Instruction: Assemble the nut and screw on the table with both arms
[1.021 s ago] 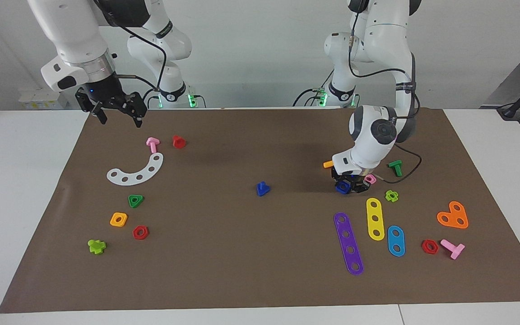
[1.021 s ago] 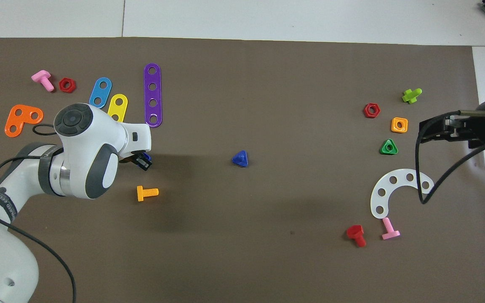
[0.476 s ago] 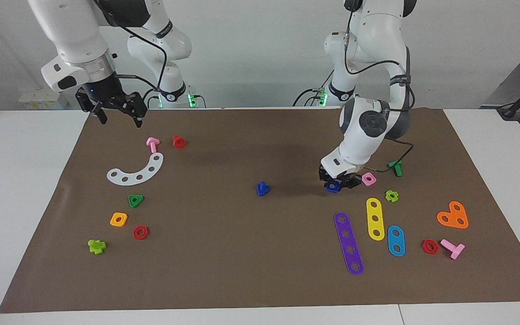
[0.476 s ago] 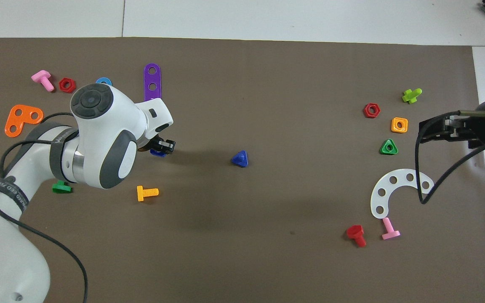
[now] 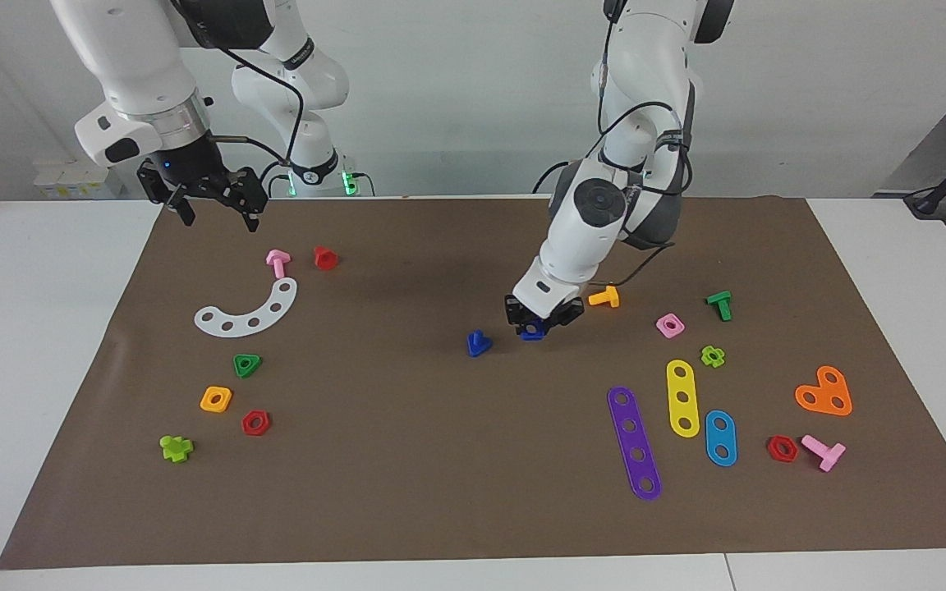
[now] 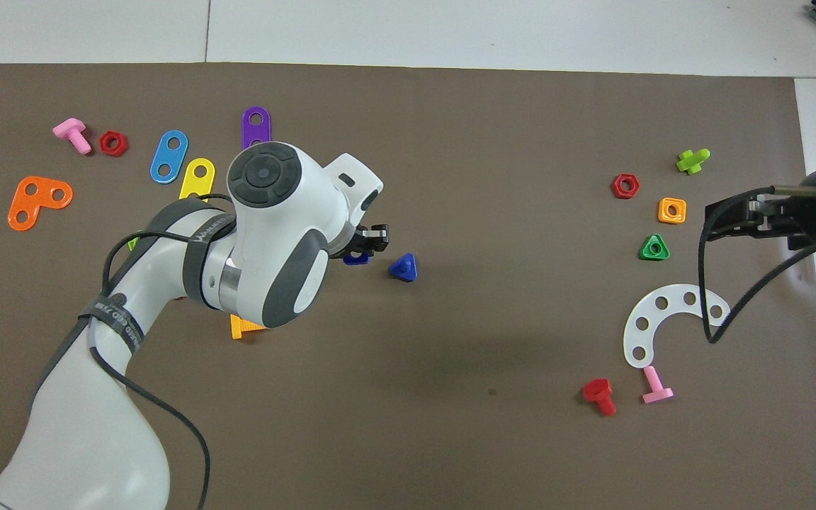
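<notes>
While left gripper holds nut (overhead half-hides), screw adjacent.

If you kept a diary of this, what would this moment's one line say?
left hand: shut on nut, above mat beside screw | right hand: waits over mat's right edge | screw: alone on mat

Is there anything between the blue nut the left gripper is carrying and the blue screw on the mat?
Nothing visible. The left gripper holds the nut close beside the screw, with only bare mat between them. The orange bolt lies toward the left arm's end, off that path.
</notes>
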{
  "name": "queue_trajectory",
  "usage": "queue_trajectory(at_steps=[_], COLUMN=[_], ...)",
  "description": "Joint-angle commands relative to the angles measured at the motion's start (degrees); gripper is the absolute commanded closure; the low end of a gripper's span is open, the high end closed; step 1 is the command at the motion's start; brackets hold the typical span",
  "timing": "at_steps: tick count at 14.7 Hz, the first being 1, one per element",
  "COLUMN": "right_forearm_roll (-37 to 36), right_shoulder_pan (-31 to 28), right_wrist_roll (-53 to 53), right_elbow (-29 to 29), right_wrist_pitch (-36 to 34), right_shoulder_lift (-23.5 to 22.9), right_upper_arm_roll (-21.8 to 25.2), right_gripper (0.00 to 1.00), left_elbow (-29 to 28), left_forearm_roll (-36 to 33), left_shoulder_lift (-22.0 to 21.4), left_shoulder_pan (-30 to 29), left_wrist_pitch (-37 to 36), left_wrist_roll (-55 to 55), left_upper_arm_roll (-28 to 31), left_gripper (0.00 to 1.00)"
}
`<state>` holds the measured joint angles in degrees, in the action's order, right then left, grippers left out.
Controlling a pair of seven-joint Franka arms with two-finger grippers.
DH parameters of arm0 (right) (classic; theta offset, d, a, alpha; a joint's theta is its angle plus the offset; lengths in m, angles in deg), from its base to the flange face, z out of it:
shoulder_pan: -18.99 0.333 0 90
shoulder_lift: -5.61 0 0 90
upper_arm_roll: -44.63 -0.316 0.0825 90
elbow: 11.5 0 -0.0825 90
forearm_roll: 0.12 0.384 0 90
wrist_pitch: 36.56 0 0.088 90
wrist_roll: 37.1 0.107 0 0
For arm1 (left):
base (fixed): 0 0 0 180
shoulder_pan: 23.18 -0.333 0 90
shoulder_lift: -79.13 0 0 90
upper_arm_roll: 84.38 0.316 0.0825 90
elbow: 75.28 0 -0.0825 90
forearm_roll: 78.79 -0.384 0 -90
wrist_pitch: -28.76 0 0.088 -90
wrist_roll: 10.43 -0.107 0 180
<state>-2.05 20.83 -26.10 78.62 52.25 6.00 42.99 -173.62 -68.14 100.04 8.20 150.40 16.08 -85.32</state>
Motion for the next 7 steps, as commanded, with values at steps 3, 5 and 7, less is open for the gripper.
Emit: queue_trajectory(at_steps=[3, 5, 7], right_forearm_roll=[1.13, 1.13, 1.13], right_shoulder_pan=[-0.7, -0.7, -0.7], right_wrist_roll=[-1.6, -1.6, -1.6], right_elbow=[0.93, 0.93, 0.93], right_wrist_pitch=[-0.22, -0.22, -0.22], right_shoulder_lift=[0.93, 0.93, 0.93], right_upper_arm_roll=[-0.21, -0.21, -0.21], right_gripper=[0.0, 0.0, 0.0], left_elbow=[4.56, 4.38, 4.12], left_forearm_roll=[2.27, 2.18, 2.18], left_shoulder_lift=[4.23, 4.67, 5.19], left_shoulder_pan=[5.53, 6.49, 7.03], left_wrist_pitch=[-0.62, 0.52, 2.19], left_wrist_roll=[7.15, 8.47, 9.52], left_upper_arm_roll=[1.12, 1.12, 1.12], left_gripper=[1.0, 1.0, 1.0])
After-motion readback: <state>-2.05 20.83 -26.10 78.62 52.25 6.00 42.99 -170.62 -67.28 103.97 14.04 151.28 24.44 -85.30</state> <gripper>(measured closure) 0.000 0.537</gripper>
